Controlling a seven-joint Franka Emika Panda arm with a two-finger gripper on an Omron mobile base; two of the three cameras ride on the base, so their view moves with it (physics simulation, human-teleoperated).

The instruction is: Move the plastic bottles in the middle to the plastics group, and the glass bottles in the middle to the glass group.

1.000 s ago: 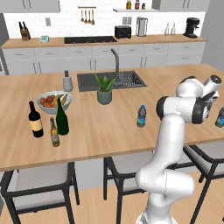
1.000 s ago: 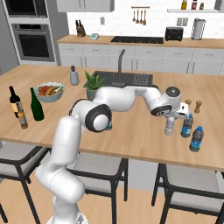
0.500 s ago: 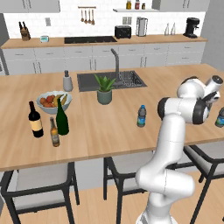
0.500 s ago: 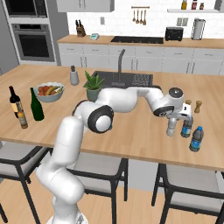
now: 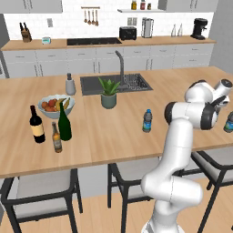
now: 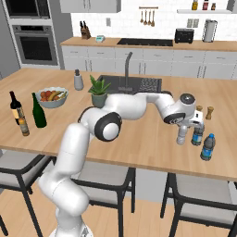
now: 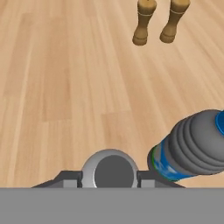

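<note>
My gripper [image 6: 184, 127] is shut on the clear plastic bottle [image 6: 181, 137], which stands upright with its base at or just above the counter. In the hand view its grey round top [image 7: 110, 170] sits between my fingertips [image 7: 65, 177]. Right beside it is a blue-label bottle of the plastics group [image 6: 197, 134] [image 7: 192, 148], with the second one [image 6: 208, 147] nearer the counter edge. Another blue-label plastic bottle [image 5: 147, 120] stands alone mid-counter. The green glass bottle [image 5: 64, 123] stands by the black wine bottle [image 5: 36, 125] and the brown bottle [image 5: 56, 138].
Two wooden shakers [image 6: 200, 111] [image 7: 144, 24] stand just beyond the plastics group. A potted plant [image 6: 98, 92], a fruit bowl [image 6: 51, 98] and the sink [image 5: 116, 83] lie further along the counter. Stools [image 6: 199, 199] stand under the near edge.
The hand with the clear bottle has edged slightly toward the blue-label bottles. Everything else stays put.
</note>
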